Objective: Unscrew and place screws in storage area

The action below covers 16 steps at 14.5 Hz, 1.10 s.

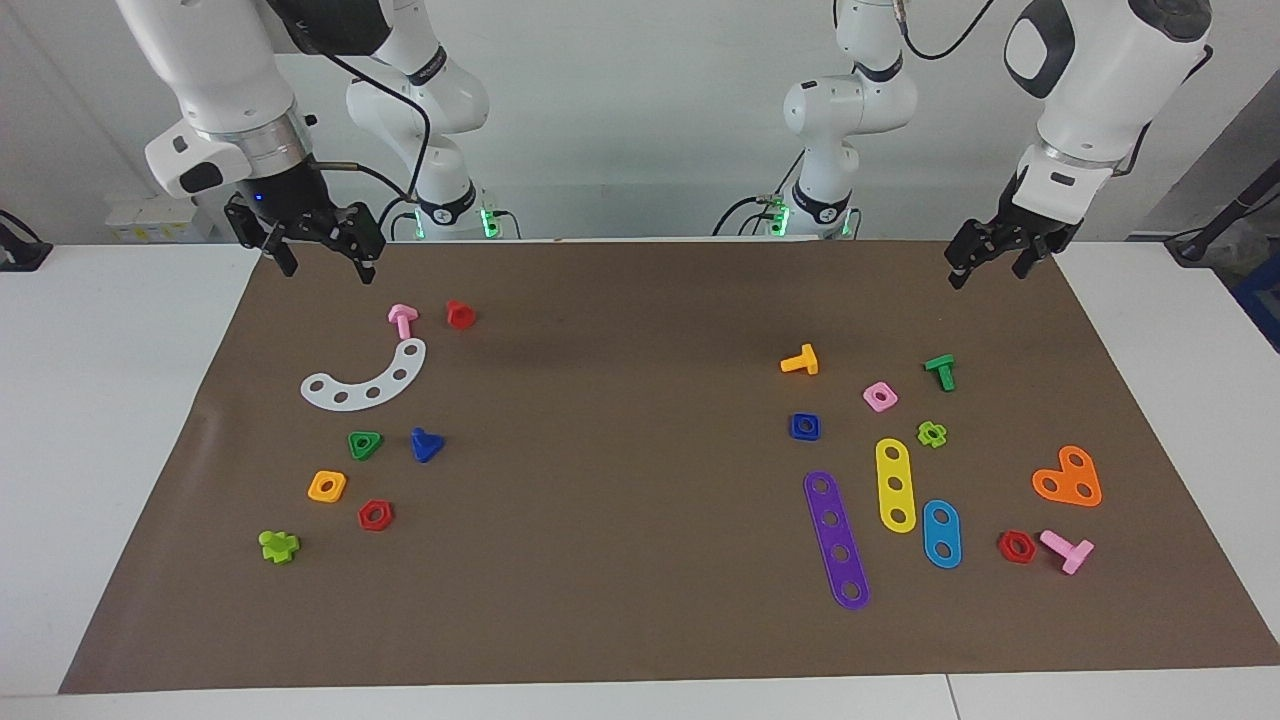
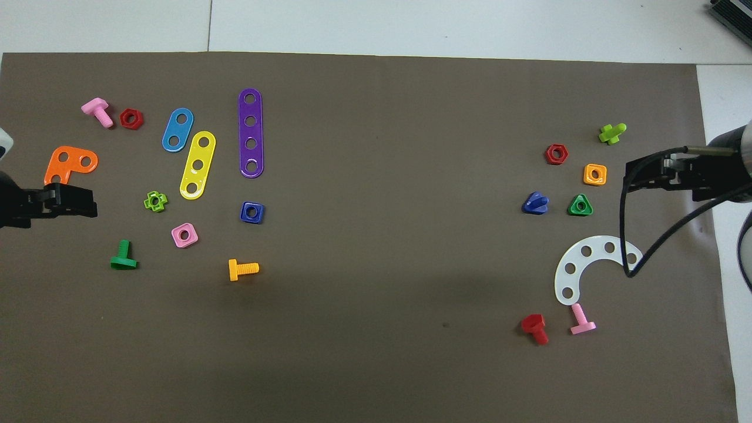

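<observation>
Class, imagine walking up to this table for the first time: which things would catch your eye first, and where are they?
Bright toy parts lie in two clusters on the brown mat. The purple strip and the yellow strip lie at the left arm's end; the white curved plate and the dark-blue screw lie at the right arm's end. The left pincer and the right pincer hang open above the mat's edge.

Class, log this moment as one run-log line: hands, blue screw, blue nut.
left hand: open, raised over mat edge | right hand: open, raised | blue screw: beside green triangular nut | blue square nut: separate, untouched
</observation>
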{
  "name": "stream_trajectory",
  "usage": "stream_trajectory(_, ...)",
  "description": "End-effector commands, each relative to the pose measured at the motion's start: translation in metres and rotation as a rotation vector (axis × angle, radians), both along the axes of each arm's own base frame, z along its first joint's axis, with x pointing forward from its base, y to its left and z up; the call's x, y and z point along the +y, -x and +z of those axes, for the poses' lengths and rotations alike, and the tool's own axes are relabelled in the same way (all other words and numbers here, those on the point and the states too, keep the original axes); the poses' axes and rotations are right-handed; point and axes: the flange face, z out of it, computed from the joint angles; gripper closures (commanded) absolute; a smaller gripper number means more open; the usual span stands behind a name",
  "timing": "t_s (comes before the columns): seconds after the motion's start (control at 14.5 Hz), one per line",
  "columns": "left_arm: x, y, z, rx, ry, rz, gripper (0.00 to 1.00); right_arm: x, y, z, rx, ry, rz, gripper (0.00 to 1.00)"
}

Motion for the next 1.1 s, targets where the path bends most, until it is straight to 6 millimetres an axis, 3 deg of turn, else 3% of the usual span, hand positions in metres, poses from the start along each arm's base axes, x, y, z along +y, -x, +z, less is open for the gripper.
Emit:
stream_trajectory(0.0, 0.0012, 0.0088, 0.0031, 0.004, 0.014, 0.015, 0.0, 0.0013, 0.0087, -0.0026, 0.009, -0.021, 0.029, 0.0)
stream_trajectory(0.28, 0.0005, 0.0088, 0.0031, 0.004, 0.014, 0.013, 0.0, 0.0019, 0.0169, -0.0114, 0.029, -0.019, 0.028, 0.0)
stream_trajectory(1.03, 0.0021, 0.0088, 0.0031, 0.004, 0.014, 0.016, 0.0, 0.0059, 0.0175, -0.0103, 0.017, 0.0, 0.021, 0.0)
